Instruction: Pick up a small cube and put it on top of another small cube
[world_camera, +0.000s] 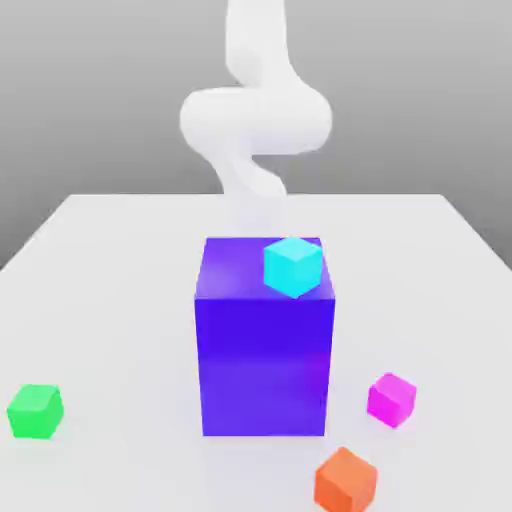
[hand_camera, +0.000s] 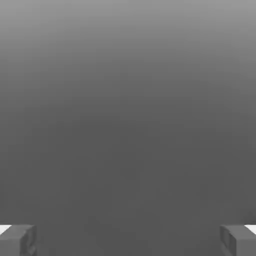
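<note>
Magenta cube (world_camera: 391, 400) and green cube (world_camera: 35, 411) sit apart, unmarked; I see gripper (hand_camera: 128, 240) fingers spread, empty.

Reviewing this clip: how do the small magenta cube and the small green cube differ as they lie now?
Colour: the magenta cube is bright pink, the green cube bright green. Place: the magenta cube sits at the exterior view's right, close beside the big blue-purple block; the green cube lies far off at the left, well apart from it. Neighbours: an orange cube lies near the magenta one; the green stands alone. Both look equal in size and rest on the table.
</note>
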